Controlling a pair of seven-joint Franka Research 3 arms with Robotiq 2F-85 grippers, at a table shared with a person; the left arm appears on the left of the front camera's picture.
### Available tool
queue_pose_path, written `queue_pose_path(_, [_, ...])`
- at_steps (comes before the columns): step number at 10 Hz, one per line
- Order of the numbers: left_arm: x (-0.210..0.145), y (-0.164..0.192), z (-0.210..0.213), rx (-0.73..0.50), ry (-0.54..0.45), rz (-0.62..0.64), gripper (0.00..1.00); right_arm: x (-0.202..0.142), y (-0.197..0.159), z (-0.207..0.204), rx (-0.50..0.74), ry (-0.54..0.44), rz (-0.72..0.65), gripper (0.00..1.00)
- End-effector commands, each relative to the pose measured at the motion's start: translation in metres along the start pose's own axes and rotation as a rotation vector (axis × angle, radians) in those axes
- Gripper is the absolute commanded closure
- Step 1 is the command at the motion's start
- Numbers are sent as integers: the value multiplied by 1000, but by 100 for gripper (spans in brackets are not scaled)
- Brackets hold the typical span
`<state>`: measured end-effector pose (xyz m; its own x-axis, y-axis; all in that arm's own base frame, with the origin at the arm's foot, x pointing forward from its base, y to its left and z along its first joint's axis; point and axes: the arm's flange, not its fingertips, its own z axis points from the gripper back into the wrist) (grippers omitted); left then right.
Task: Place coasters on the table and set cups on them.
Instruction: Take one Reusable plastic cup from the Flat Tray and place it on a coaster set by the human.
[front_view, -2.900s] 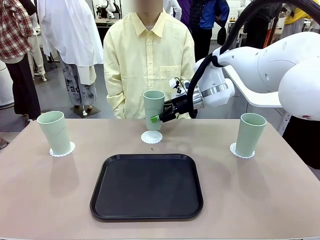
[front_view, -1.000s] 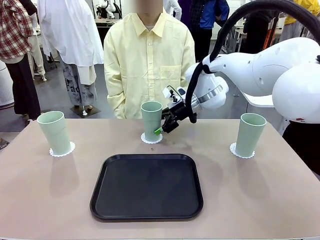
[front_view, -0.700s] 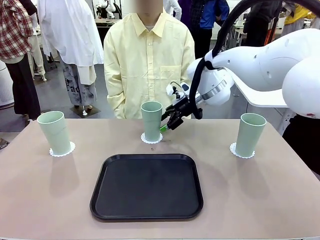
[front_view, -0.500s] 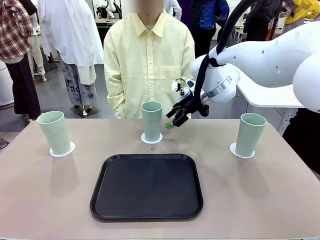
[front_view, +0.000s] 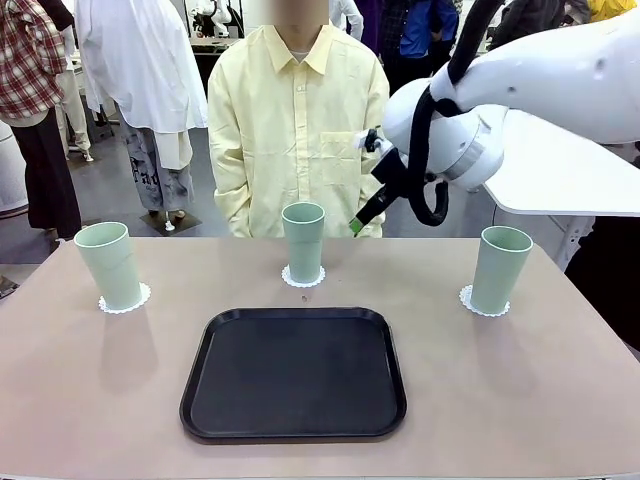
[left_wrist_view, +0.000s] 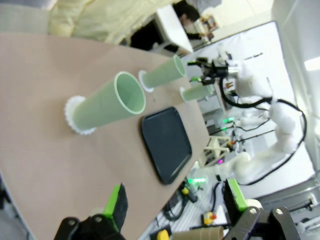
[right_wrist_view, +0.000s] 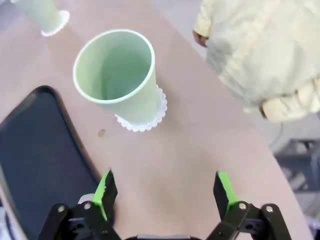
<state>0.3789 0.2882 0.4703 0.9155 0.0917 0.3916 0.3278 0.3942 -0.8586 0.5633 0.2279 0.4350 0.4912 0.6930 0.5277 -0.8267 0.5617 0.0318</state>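
- The table (front_view: 560, 380) carries three cups, each upright on its own coaster: the left cup (front_view: 108, 264) on the left coaster (front_view: 140, 299), the middle cup (front_view: 303, 241) on the middle coaster (front_view: 288, 277), and the right cup (front_view: 499, 268) on the right coaster (front_view: 466, 298).
- The cups are spaced well apart along the far half of the table, the middle one directly before the person (front_view: 297, 120) standing at the far edge; the spread is judged to be a serving layout.
- A lacy rim of coaster shows around each cup's base, so each cup is judged reasonably centred.
- A black tray (front_view: 294, 372) lies empty on the near half of the table, clear of all cups.
- The right gripper (right_wrist_view: 165, 192) is raised above the table beside the middle cup, its fingers spread wide with nothing between them. No contact with the cup is seen.
- The left gripper (left_wrist_view: 175, 202) is held over the table's left end, looking along the row of cups; its fingers are likewise spread and empty.
- A small dark speck (right_wrist_view: 101, 133) lies on the table between the middle coaster and the tray; its nature cannot be told.
- Judgement: all placements appear complete, with no cup or coaster left to be set.
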Motion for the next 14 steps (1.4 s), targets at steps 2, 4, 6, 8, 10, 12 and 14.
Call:
queue_pose_path(2, [0,-2,1,-4,-3,-5,0,16,50,42,-220,186,-39,0])
queue_pose_path(4, [0,-2,1,-4,-3,-5,0,30,74,60,-310,265,-35,0])
queue_pose_path(6, [0,-2,1,-4,-3,-5,0,36,88,68,-285,298,-11,0])
queue_pose_path(8, [0,-2,1,-4,-3,-5,0,28,85,73,-310,274,-5,0])
queue_pose_path(10, [0,-2,1,-4,-3,-5,0,28,85,73,-310,274,-5,0])
queue_pose_path(12, [0,-2,1,-4,-3,-5,0,28,85,73,-310,274,-5,0])
queue_pose_path(14, [0,-2,1,-4,-3,-5,0,28,85,73,-310,274,-5,0])
